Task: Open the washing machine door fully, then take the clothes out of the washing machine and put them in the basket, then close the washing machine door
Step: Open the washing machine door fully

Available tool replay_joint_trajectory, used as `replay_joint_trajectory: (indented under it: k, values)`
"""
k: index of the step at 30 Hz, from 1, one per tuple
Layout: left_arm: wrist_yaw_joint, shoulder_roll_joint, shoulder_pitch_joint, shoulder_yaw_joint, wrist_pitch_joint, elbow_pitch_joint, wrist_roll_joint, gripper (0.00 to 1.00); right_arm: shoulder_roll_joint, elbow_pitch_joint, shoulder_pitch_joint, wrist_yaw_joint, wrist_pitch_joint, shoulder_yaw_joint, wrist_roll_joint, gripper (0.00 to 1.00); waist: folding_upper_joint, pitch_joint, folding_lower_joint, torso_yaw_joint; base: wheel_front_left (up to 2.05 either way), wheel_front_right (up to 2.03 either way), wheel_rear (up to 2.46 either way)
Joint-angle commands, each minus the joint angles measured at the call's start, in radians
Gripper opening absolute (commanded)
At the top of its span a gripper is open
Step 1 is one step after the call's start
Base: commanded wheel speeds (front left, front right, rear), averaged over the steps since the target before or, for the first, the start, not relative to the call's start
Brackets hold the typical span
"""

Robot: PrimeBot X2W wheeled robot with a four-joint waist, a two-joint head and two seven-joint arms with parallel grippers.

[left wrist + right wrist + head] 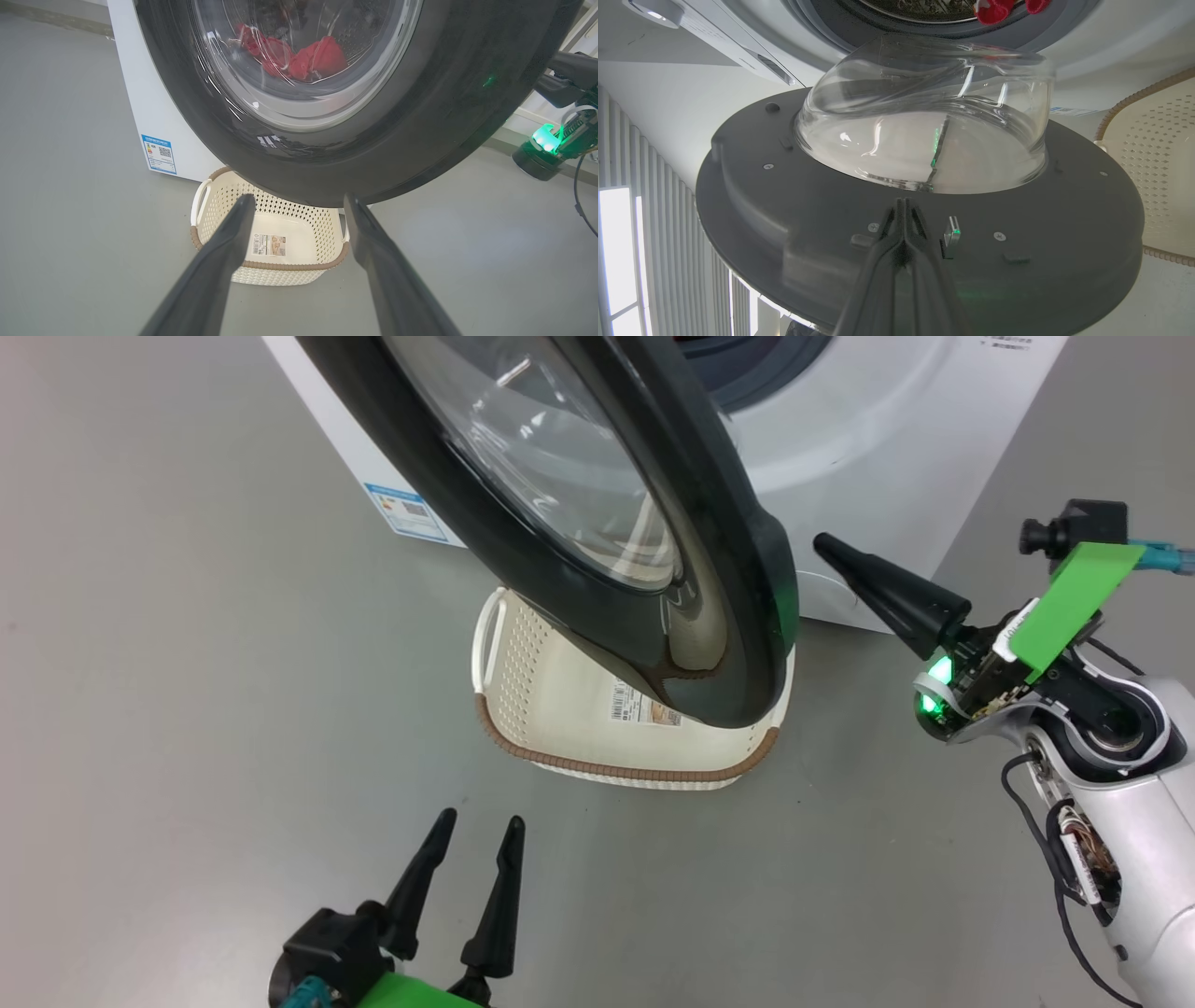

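Head view: the washing machine door [738, 569] stands swung out from the washing machine [868, 448], its black rim overhanging the basket [616, 771] on the floor. The left gripper [481, 819] hangs before the basket with fingers spread wide, gripping nothing. The right gripper [823, 543], fingers pressed together, points at the door's inner face beside the latch [952, 232], contact not determinable. Red clothes [317, 58] lie in the drum, seen through the glass.
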Motion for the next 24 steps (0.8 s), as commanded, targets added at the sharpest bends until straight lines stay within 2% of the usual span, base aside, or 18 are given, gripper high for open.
replay_joint_trajectory:
  k: [1, 10, 24]
  values:
    - [0.005, 0.01, -0.023, 0.023, -0.012, -0.026, -0.009, 1.0, 0.016, -0.015, -0.024, 0.008, 0.026, 0.003, 0.01, 0.0, -0.0001, 0.0, 0.0, 0.008, 0.0, 0.0, 0.0]
    - [0.01, 0.01, -0.008, 0.007, -0.012, -0.025, -0.018, 1.0, 0.061, 0.026, -0.017, 0.008, 0.133, -0.009, -0.026, 0.0, -0.0001, -0.029, 0.0, 0.049, 0.0, 0.0, 0.0]
    - [0.015, 0.01, 0.024, 0.005, -0.012, -0.029, -0.016, 1.0, 0.136, 0.009, 0.068, 0.008, 0.205, 0.026, -0.134, 0.0, -0.0001, -0.086, 0.0, 0.135, 0.0, 0.0, 0.0]
